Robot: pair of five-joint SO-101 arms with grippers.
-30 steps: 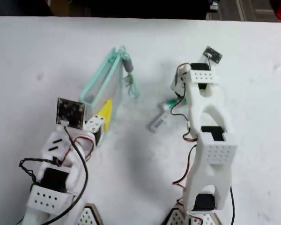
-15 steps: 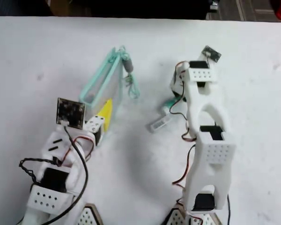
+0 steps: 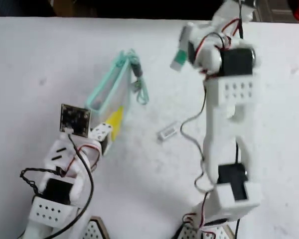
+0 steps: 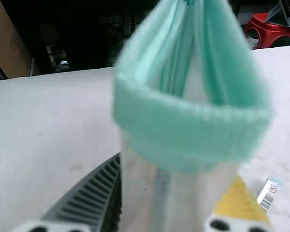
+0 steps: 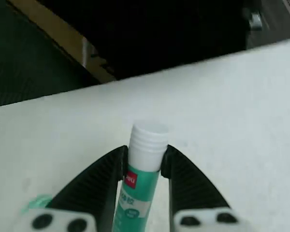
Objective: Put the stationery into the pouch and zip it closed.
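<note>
White counter is lying under both arms in the high view. Left of centre, a clear pouch with mint-green edging is standing with its mouth gaping upward. Its long axis is running diagonally from lower left to upper right. The left arm, at lower left, is meeting the pouch's lower end, where a yellow jaw is showing against the pouch wall. The right arm is stretching up the right half of the frame. At top centre it is holding a green-and-white glue stick, apparently raised off the counter. The pouch is lying left of and below the stick, with its upper end the nearest part. A small white labelled item is resting on the counter between the arms, apart from the pouch.

In the left wrist view, the left jaws, one dark and ribbed, one yellow, are sitting on either side of the pouch's clear end. They are pinching it and propping the green-rimmed mouth open. The labelled item is lying at lower right.

In the right wrist view, the right jaws, both black, are clamping the glue stick by its white cap end. The cap's top is pointing straight out beyond their tips.

The coming move is likely turning on swinging the stick leftward and lining it up with that diagonal slot.
</note>
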